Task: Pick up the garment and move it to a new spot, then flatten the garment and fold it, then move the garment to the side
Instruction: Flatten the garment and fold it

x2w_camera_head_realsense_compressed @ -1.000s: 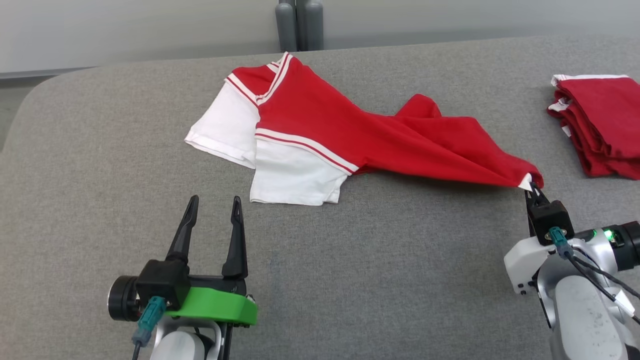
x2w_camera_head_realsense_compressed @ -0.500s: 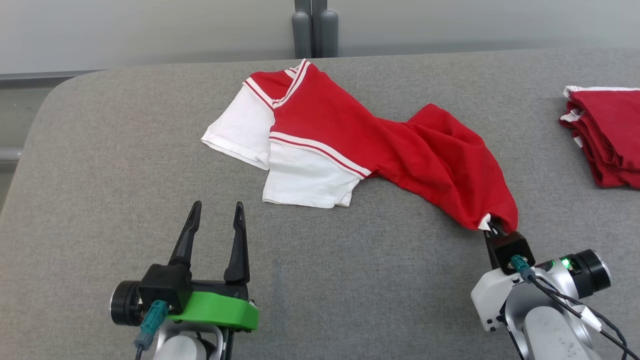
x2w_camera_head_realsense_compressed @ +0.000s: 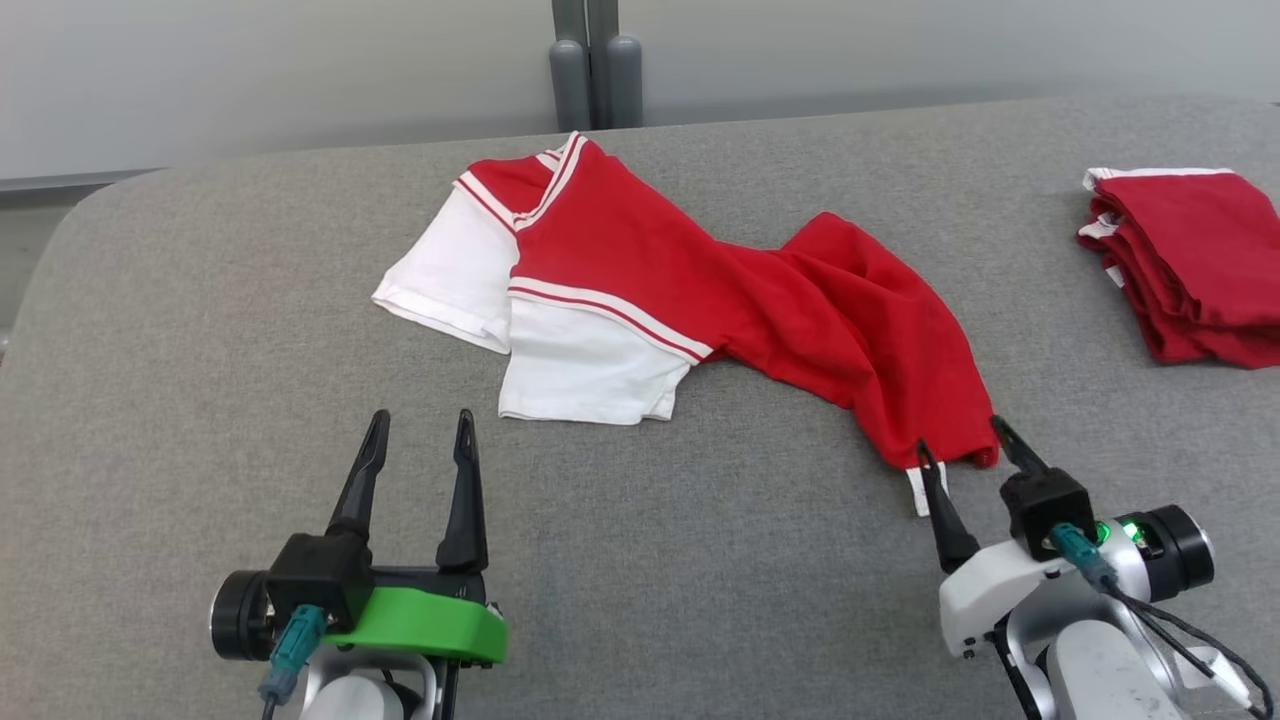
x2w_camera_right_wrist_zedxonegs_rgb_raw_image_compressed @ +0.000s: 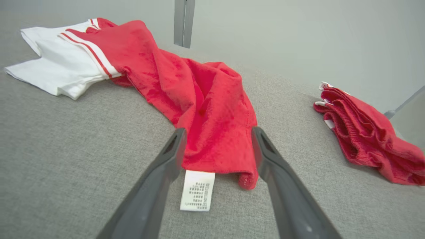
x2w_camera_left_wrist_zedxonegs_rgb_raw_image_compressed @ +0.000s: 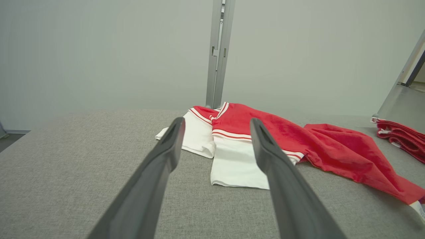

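The garment is a red top with white sleeves and white stripes, lying rumpled across the middle of the grey padded table. Its red hem end trails toward the near right, with a white label sticking out. My right gripper stands open at that hem, and in the right wrist view the hem lies loose between the spread fingers. My left gripper is open and holds nothing, a short way in front of the white sleeve.
A pile of folded red garments sits at the table's far right. A grey post rises behind the far edge. The table's rounded left corner is far from the left arm. Bare grey surface lies between the two grippers.
The right gripper pulled the hem toward the near side, then opened and let it go. The hem now rests on the table. The left gripper stayed put; the camera shifted slightly.
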Motion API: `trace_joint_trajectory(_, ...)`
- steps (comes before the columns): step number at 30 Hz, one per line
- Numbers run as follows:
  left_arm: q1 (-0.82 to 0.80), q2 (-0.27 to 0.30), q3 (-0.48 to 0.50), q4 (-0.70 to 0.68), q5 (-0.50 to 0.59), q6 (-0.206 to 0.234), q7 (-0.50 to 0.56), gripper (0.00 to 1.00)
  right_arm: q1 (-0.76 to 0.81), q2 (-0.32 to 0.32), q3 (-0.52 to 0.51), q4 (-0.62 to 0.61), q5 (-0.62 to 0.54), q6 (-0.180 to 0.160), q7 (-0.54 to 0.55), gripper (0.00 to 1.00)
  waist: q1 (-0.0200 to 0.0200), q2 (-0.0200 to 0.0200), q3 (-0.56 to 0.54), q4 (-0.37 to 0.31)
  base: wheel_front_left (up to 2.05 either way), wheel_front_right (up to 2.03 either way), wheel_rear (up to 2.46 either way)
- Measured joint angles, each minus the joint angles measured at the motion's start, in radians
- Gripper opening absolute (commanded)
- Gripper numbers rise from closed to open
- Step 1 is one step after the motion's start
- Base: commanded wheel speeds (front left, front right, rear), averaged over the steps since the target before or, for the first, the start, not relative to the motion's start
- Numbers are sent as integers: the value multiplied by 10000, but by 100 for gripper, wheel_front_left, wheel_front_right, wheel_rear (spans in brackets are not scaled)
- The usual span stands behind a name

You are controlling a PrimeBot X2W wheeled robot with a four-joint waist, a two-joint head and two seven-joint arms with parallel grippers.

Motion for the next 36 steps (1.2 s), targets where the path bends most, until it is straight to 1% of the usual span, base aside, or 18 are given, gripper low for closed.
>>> trace_joint_trajectory(6, 45, 0, 59, 6, 0, -17, 0, 100, 61, 2, -439, -688, 1064, -2, -612, 100, 0, 0, -179, -213, 0, 0, 0)
trace_joint_trajectory(13, 244, 0, 176, 54, -33, -75, 0, 100, 219, 4, -965, -924, 1868, -2, -1072, 100, 0, 0, -427, -235, 0, 0, 0)
trace_joint_trajectory(18, 666, 0, 364, 8, -130, -77, 0, 100, 361, 4, -1124, -913, 2036, -2, -1231, 100, 0, 0, -558, -167, 0, 0, 0)
trace_joint_trajectory(23, 918, 0, 418, 33, -245, -75, 0, 100, 640, 10, -970, -882, 2336, -2, -1319, 100, 0, 0, -643, -57, 0, 0, 0)
trace_joint_trajectory(36, 933, 0, 244, 82, -345, 2, 0, 100, 723, 8, -984, -982, 2568, -2, -1365, 100, 0, 0, -759, 76, 0, 0, 0)
